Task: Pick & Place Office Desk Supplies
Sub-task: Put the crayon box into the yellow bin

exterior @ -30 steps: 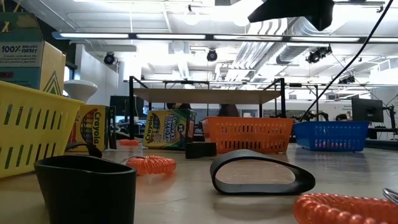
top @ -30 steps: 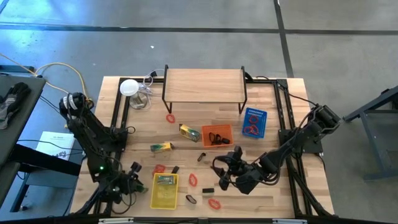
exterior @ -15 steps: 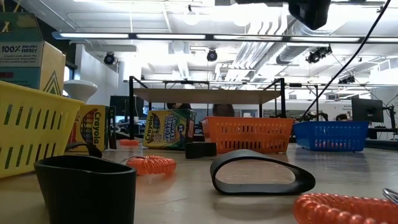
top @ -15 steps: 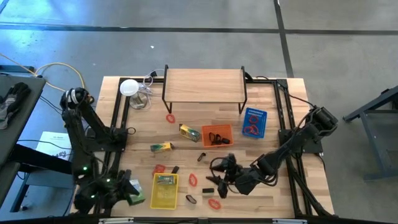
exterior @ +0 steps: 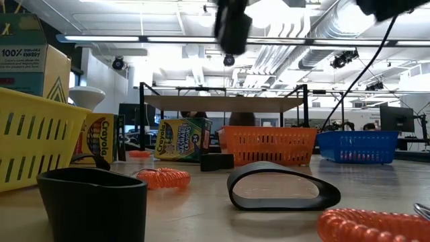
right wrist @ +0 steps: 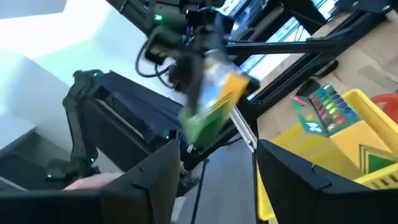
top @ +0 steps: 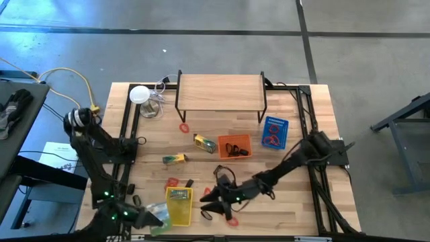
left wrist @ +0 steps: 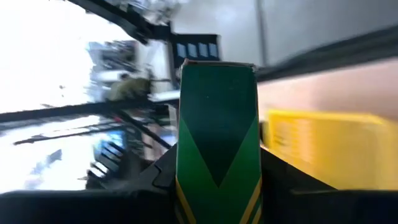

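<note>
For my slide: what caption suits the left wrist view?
Left end effector grips a green crayon pack beside the yellow basket.

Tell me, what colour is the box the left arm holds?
Green with yellow stripes, clearest in the left wrist view.

Wooden table (top: pixel 295 205) carries three baskets (yellow (top: pixel 178 206), orange (top: pixel 234 146), blue (top: pixel 274 132)).

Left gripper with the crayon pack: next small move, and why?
Probably carry the crayon pack sideways over the yellow basket before releasing. The left gripper holds the pack beside the basket's outer edge, not above it, and one pack already lies inside. The right gripper hovers on the basket's other side.
</note>
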`<state>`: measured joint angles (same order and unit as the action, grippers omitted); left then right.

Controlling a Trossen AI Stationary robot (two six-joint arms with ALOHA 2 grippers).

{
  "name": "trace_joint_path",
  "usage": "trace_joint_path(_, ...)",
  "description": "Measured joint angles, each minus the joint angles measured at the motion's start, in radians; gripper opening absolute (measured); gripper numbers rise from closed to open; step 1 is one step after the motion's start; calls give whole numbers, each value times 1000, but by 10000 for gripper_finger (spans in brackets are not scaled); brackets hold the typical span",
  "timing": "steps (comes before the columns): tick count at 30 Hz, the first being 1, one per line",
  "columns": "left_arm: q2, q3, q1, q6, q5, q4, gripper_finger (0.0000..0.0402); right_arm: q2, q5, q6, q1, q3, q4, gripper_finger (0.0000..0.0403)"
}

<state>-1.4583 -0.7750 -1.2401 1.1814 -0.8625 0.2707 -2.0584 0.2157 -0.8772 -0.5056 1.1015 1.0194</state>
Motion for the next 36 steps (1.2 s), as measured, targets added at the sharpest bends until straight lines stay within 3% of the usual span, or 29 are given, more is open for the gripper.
trace_joint_path(4,-98,0,33,266,24,266,116,-29,-13,13,31,15,4,200)
trace_joint_path(7,-129,0,71,360,108,371,116,-44,29,97,31,69,-4,200)
trace_joint_path(13,-131,0,130,357,200,374,116,-43,-32,133,26,235,-209,200)
trace_joint_path(18,-128,-1,152,367,277,385,116,-41,62,87,13,325,-379,200)
trace_joint_path(28,-100,-2,159,404,239,408,117,-42,-54,-13,24,331,-352,200)
trace_joint_path(36,-93,-3,216,442,244,411,117,-42,-62,-17,31,331,-350,200)
